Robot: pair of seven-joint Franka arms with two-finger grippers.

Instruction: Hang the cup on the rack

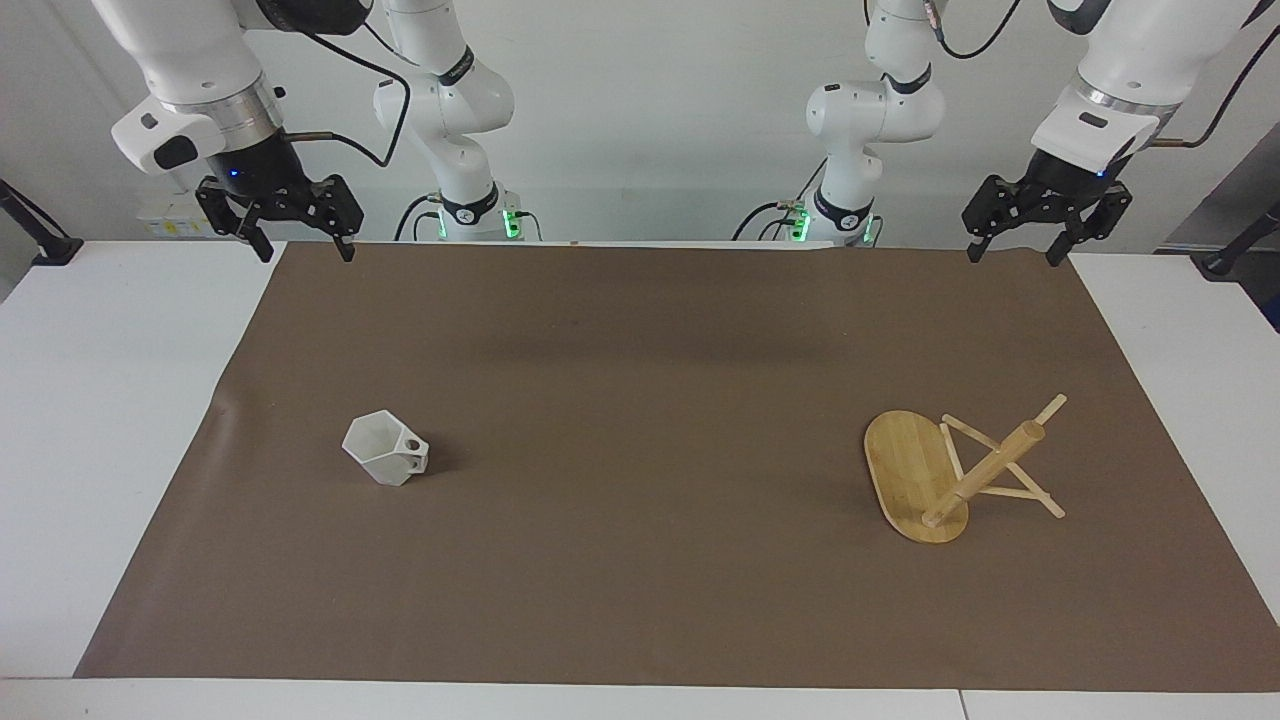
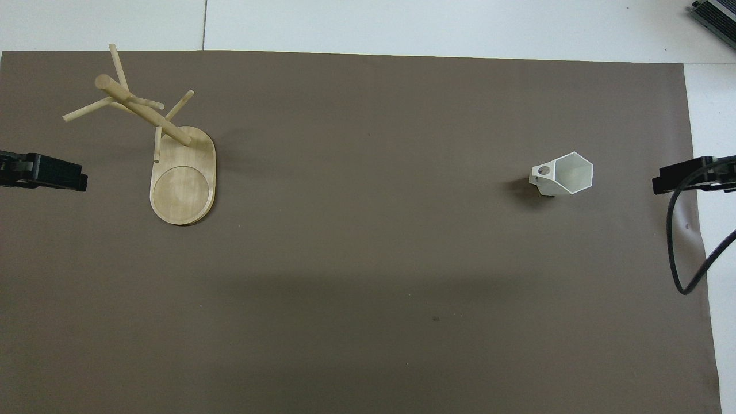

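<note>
While both arms wait raised at the two ends of the mat, you've got nothing in hand: right gripper (image 1: 297, 228) hangs with its fingers spread and empty near the middle of the mat's short side at the right arm's end, left gripper (image 1: 1045, 222) likewise splayed and empty near the middle of the short side at the left arm's end.

Cup (image 1: 385, 448) sits on the brown mat (image 1: 640, 600) toward the right arm's end, well apart from the rack (image 1: 940, 478), which stands toward the left arm's end.

Handling, as a judgement: the cup looks small, light, rigid, probably smooth and a bit slippery, and chippable if dropped. The flat facets give you parallel faces, so pinch one wall at the rim, one finger inside and one outside, on the side away from the handle. Keep the handle hole free for a peg. The rack's pegs look thin, and its base may shift if you bump it.

View differences: the overhead view shows the cup's hexagonal mouth opening upward, the handle pointing toward the rack's end of the table, and a round inlay on the rack's base (image 2: 183, 187). Only the gripper tips show there. The facing view gives you the full grippers and their height, the cup's tapered side, the handle's round hole (image 1: 412, 443), and how the pegs angle off the post (image 1: 985, 475).
</note>
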